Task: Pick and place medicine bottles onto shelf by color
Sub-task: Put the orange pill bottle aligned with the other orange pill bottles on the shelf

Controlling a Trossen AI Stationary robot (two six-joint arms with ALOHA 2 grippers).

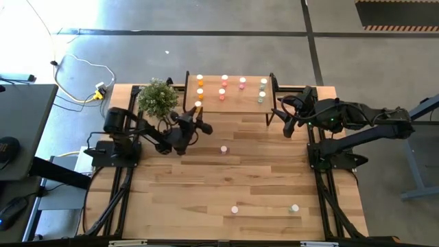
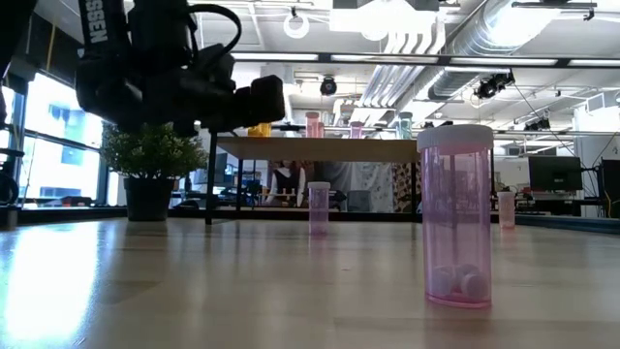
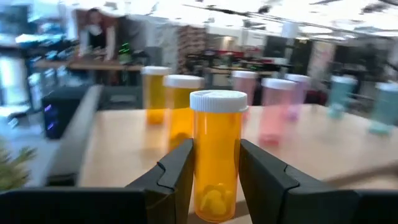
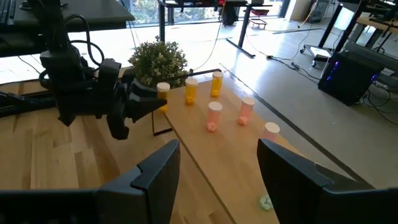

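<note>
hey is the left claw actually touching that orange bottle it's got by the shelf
Touching. The left wrist view shows the left claw with both fingers pressed against the sides of the orange bottle, no gap either side.

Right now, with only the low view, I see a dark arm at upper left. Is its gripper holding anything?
Observer: Yes. The wrist view shows the left gripper shut on an orange bottle.
Operator: What's in front of it?
Observer: The shelf, with two orange bottles standing at its left end.
Operator: And the other arm?
Observer: The right gripper is open and empty, beside the shelf's right end.
</note>
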